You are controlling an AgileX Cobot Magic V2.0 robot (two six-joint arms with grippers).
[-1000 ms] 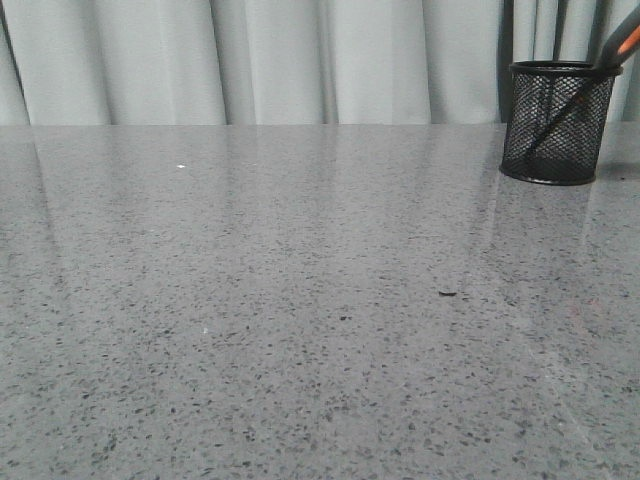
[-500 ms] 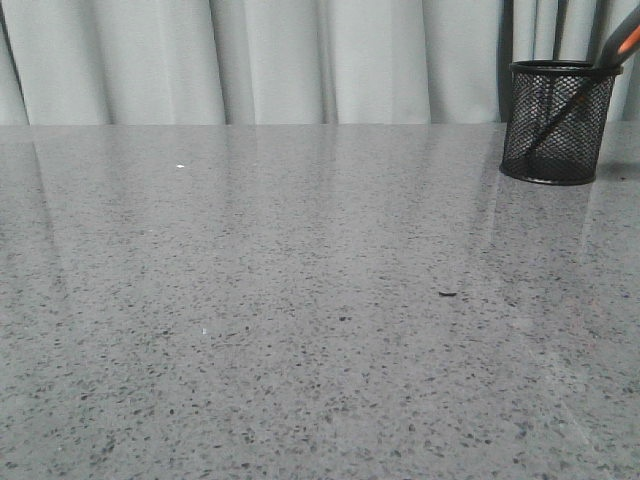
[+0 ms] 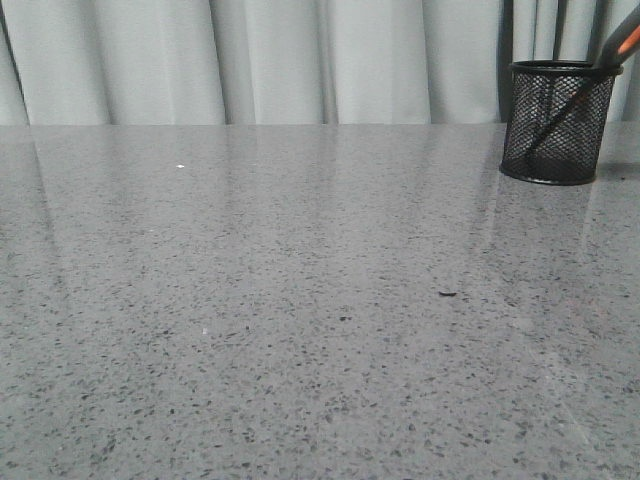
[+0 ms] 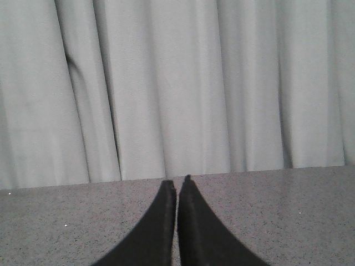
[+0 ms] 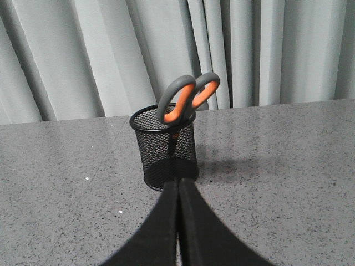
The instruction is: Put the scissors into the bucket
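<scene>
The black wire-mesh bucket [image 3: 556, 122] stands at the far right of the table, in front of the curtain. The scissors [image 3: 622, 44] stand in it blades down, their grey and orange handles leaning over the rim to the right. The right wrist view shows the bucket [image 5: 166, 147] straight ahead with the scissors' handles [image 5: 186, 98] sticking up out of it. My right gripper [image 5: 178, 181] is shut and empty, a short way back from the bucket. My left gripper [image 4: 177, 183] is shut and empty over bare table, facing the curtain. Neither arm appears in the front view.
A grey speckled tabletop [image 3: 300, 300] fills the front view. A pale pleated curtain [image 3: 280, 60] hangs along its far edge. A small dark speck [image 3: 447, 294] lies on the table right of centre.
</scene>
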